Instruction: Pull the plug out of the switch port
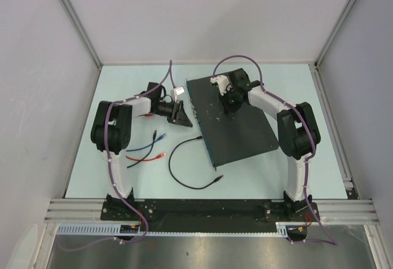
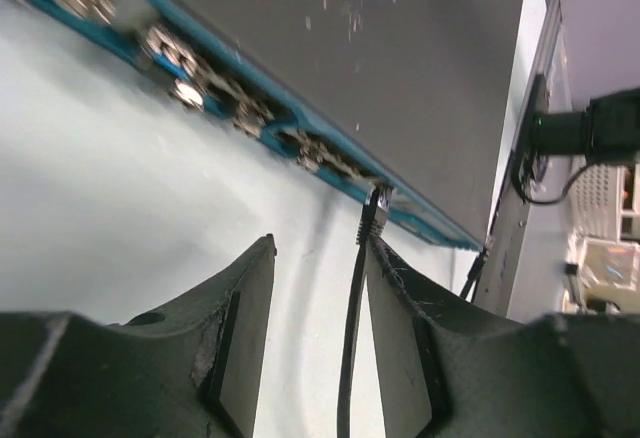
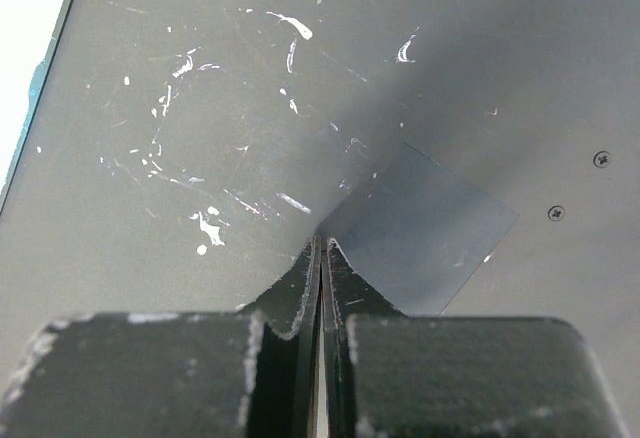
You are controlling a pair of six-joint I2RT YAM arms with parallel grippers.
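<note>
The switch [image 1: 236,118] is a flat black box lying at an angle right of centre, with its bluish socket edge [image 2: 250,118] facing left. A black cable [image 1: 178,164] ends in a plug [image 2: 377,210] that meets this edge and looks seated in a socket. My left gripper [image 1: 181,114] is open beside the socket edge. In the left wrist view [image 2: 320,243] the cable [image 2: 350,338] runs between the fingers, close to the right one, and the plug is just past the tips. My right gripper [image 1: 230,100] is shut and empty, its tips [image 3: 322,243] down on the switch's scuffed top [image 3: 200,128].
A blue cable [image 1: 147,146] and a red cable [image 1: 147,157] lie on the table left of the black cable's loop. The camera on my left gripper is by the switch's far left corner. Enclosure walls and rails stand on three sides.
</note>
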